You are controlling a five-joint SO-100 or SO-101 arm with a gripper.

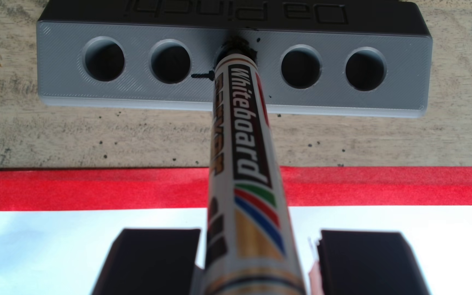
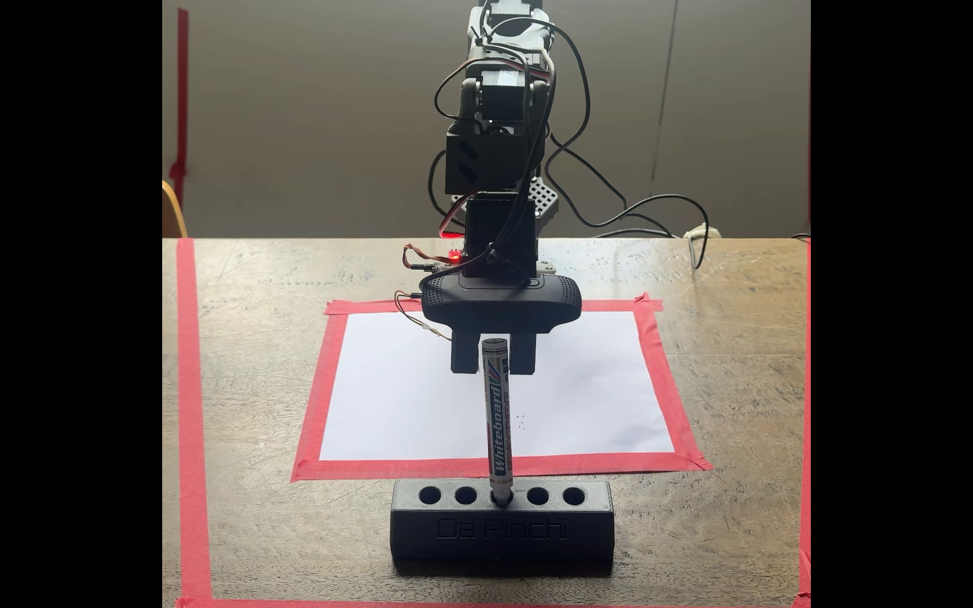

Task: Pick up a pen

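The pen (image 1: 243,136) (image 2: 499,421), a white-grey marker printed "Whiteboard" with red, blue and green stripes, stands tip-down and slightly tilted in the middle hole of a black holder (image 1: 59,71) (image 2: 502,529) marked "Da Pinchi". My gripper (image 1: 260,235) (image 2: 493,362) is at the pen's upper end, one black finger on each side of the barrel. In the wrist view the left finger (image 1: 158,261) sits against the pen. A narrow strip of paper shows between the pen and the right finger (image 1: 365,261). The gripper is open.
The holder has several holes; those on both sides of the pen hold nothing. Behind it lies a white sheet (image 2: 589,380) framed in red tape (image 2: 308,409) on a wooden table (image 2: 250,526). A wider red tape border (image 2: 191,409) marks the work area. Cables trail at the back right (image 2: 648,210).
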